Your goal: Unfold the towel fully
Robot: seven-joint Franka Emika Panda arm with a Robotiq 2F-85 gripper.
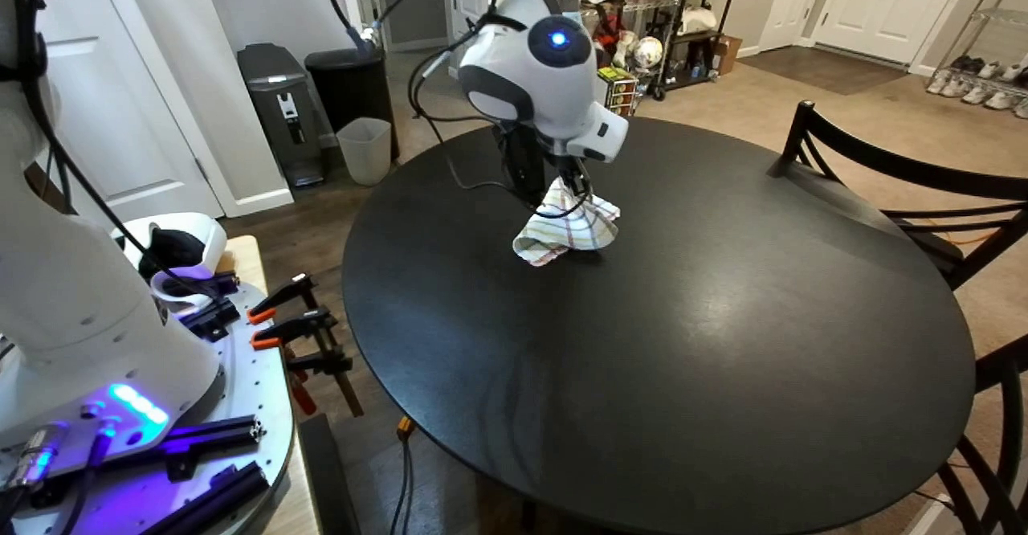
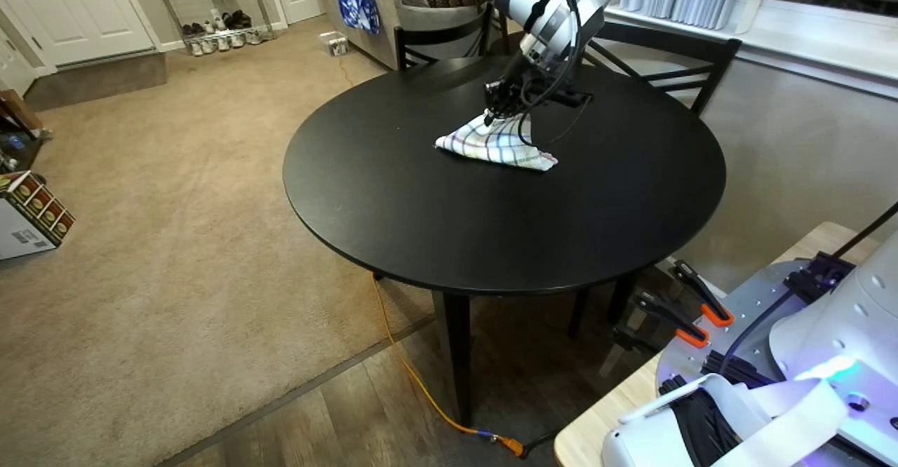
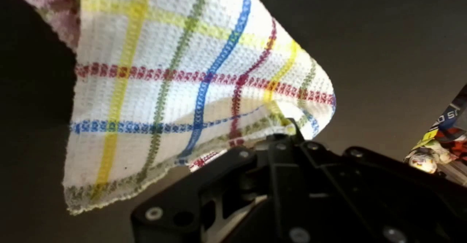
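As I look through the wrist view, my claw (image 3: 287,131) is clenched on a pinch of the towel (image 3: 182,64); the white weave, crossed by yellow, green, blue and red stripes, spreads above and to the left of the claw there, a free edge curving away from the grip; in both exterior views I see the towel directly beneath the claw, bunched and folded, rising to a peak at the grip and flaring out lower down; I cannot tell how much of its lower edge touches the round black bench (image 1: 723,318) under the claw; a black cable (image 2: 576,39) loops down beside the claw and passes in front of the towel in both exterior views; beyond the claw, I see a dark chair (image 2: 673,44) behind the bench in an exterior view.
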